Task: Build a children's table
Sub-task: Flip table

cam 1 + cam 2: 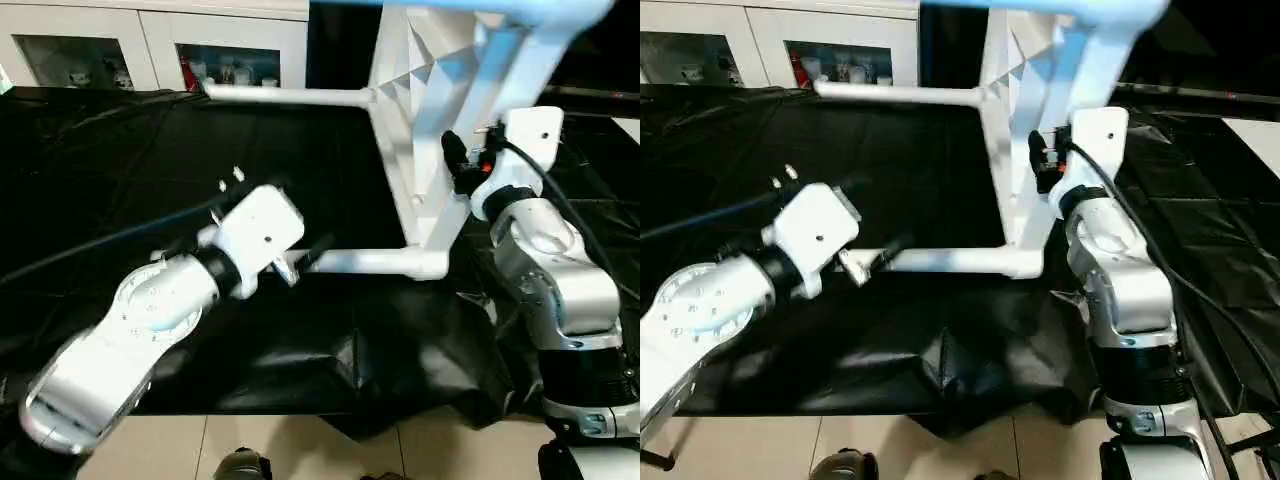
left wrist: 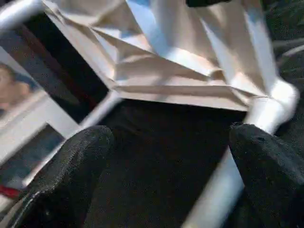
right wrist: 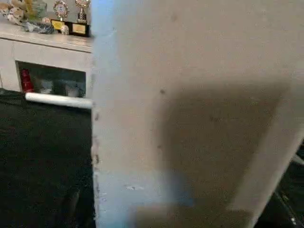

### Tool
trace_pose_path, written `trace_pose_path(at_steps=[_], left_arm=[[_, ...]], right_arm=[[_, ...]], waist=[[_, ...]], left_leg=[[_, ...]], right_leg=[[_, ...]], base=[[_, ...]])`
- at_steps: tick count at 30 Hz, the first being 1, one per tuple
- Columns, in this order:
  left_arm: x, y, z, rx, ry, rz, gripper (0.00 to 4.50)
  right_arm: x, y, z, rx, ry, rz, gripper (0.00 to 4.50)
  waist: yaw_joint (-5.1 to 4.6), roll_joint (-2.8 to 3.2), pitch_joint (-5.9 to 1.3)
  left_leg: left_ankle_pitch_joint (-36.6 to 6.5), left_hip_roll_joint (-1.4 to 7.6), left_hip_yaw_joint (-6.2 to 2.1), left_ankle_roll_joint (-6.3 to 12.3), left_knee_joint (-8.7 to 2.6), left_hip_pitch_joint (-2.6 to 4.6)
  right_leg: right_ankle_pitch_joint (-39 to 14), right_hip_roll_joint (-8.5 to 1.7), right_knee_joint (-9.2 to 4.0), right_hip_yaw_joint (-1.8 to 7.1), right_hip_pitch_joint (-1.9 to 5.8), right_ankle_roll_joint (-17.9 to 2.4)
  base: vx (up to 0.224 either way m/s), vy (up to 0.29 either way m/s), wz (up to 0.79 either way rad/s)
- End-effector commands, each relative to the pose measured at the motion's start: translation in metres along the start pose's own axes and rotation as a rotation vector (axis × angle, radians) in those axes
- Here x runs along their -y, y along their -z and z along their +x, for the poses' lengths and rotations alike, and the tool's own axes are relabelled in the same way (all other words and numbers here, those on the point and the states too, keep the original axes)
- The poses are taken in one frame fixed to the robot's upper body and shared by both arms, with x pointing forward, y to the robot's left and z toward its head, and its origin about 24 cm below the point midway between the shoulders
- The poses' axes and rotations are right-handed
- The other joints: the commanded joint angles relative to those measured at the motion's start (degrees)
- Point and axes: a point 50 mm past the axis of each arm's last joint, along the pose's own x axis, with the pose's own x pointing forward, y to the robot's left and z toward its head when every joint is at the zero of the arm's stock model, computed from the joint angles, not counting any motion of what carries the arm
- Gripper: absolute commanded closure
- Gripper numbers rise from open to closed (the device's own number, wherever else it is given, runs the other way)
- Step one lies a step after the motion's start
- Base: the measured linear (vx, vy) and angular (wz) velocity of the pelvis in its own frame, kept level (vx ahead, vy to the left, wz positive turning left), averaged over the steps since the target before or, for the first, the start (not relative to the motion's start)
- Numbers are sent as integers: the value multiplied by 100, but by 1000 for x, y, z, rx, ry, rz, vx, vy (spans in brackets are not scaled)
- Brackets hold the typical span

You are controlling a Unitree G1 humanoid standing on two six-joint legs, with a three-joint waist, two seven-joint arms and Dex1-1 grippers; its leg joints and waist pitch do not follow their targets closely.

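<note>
The children's table top (image 1: pixel 420 90) stands on edge on the black cloth, its ribbed underside facing left. Two white legs stick out of it to the left: a far one (image 1: pixel 290 96) and a near one (image 1: pixel 375 262) low over the cloth. My left gripper (image 1: pixel 305 258) is open by the near leg. In the left wrist view that leg (image 2: pixel 223 190) runs close beside one of the black fingers (image 2: pixel 270 161). My right gripper (image 1: pixel 458 165) is shut on the top's right-hand rim, whose white surface (image 3: pixel 199 114) looms close in the right wrist view.
The black-draped work surface (image 1: pixel 120 170) spreads left of the table, with folds hanging over its front edge (image 1: pixel 400 390). White cabinets with glass doors (image 1: pixel 230 50) stand behind. Tiled floor (image 1: pixel 270 445) shows in front. A black cable (image 1: pixel 100 245) trails from my left arm.
</note>
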Motion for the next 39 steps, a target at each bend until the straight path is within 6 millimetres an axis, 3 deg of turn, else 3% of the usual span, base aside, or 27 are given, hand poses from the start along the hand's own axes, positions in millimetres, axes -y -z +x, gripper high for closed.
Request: trace_pose_path(at_steps=[1, 6, 7, 9, 10, 13, 14, 16, 20, 24, 29, 31, 39], left_arm=[[1, -7, 2, 62, 44, 60, 0], [-5, -4, 3, 71, 12, 164, 0], [-8, -3, 3, 73, 4, 189, 0], [-14, -5, 4, 88, -23, 226, 0], [-19, -8, 4, 114, -52, 254, 0], [-32, -20, 4, 188, -126, 324, 0], [-37, -26, 4, 220, -154, 360, 0], [-43, -35, 3, 264, -186, 418, 0], [-52, -50, 2, 340, -246, 496, 0], [-76, -66, 5, 372, -353, 598, 0], [-98, -59, 11, 287, -386, 736, 0], [-103, -55, 12, 258, -384, 752, 0], [-133, -42, 15, 147, -452, 850, 0]], right_arm=[[5, -6, 6, 36, 32, -44, 253], [-4, 5, 20, 28, -20, -69, 253], [-6, 8, 22, 26, -38, -60, 198], [-8, 12, 26, 15, -55, -63, 198], [-10, 15, 28, 8, -66, -68, 170], [-12, 19, 31, 13, -81, -69, 150], [-13, 20, 32, 19, -84, -80, 150], [-14, 23, 32, 21, -85, -98, 128], [-16, 25, 29, 38, -112, -110, 128], [-16, 30, 24, 61, -134, -115, 128], [-17, 34, 18, 85, -156, -99, 128], [-19, 34, 15, 103, -175, -95, 128], [-19, 35, -1, 158, -251, -72, 128]], waist=[[-22, -14, -464], [-46, -28, -449], [-50, -25, -447], [-60, -45, -445], [-68, -25, -451], [-83, -28, -464], [-82, -59, -471], [-86, -66, -469], [-87, -82, -479], [-98, -86, -474], [-107, -67, -477], [-100, -17, -480], [-86, -5, -482]], left_leg=[[-1250, 216, -114, -503, -411, 158], [-1380, 219, -112, -483, -407, 152], [-1432, 215, -112, -469, -404, 160], [-1451, 223, -118, -465, -412, 154], [-1452, 230, -124, -460, -412, 163], [-1413, 233, -126, -468, -412, 165], [-1344, 234, -123, -432, -406, 152], [-1257, 236, -119, -420, -402, 151], [-1214, 236, -111, -369, -392, 151], [-1169, 233, -109, -338, -384, 146], [-1217, 234, -112, -317, -384, 155], [-1328, 242, -129, -362, -399, 163], [-1401, 251, -136, -333, -410, 177]], right_leg=[[-1506, -318, -419, 246, 164, -421], [-1633, -335, -425, 247, 157, -509], [-1717, -337, -430, 249, 150, -516], [-1770, -336, -429, 246, 161, -521], [-1715, -337, -427, 244, 145, -562], [-1461, -328, -402, 238, 156, -656], [-1322, -338, -391, 240, 174, -694], [-1171, -329, -377, 237, 182, -732], [-1116, -336, -359, 239, 191, -764], [-1147, -332, -368, 241, 189, -786], [-1180, -332, -373, 243, 173, -797], [-1222, -341, -368, 244, 170, -819], [-1015, -340, -367, 243, 164, -945]], base=[[0, 0, 0], [0, 0, 0], [0, 0, 0], [0, 0, 0], [0, 0, 0], [0, 0, 0], [0, 0, 0], [0, 0, 0], [0, 0, 0], [0, 0, 0], [0, 0, 0], [0, 0, 0], [0, 0, 0]])
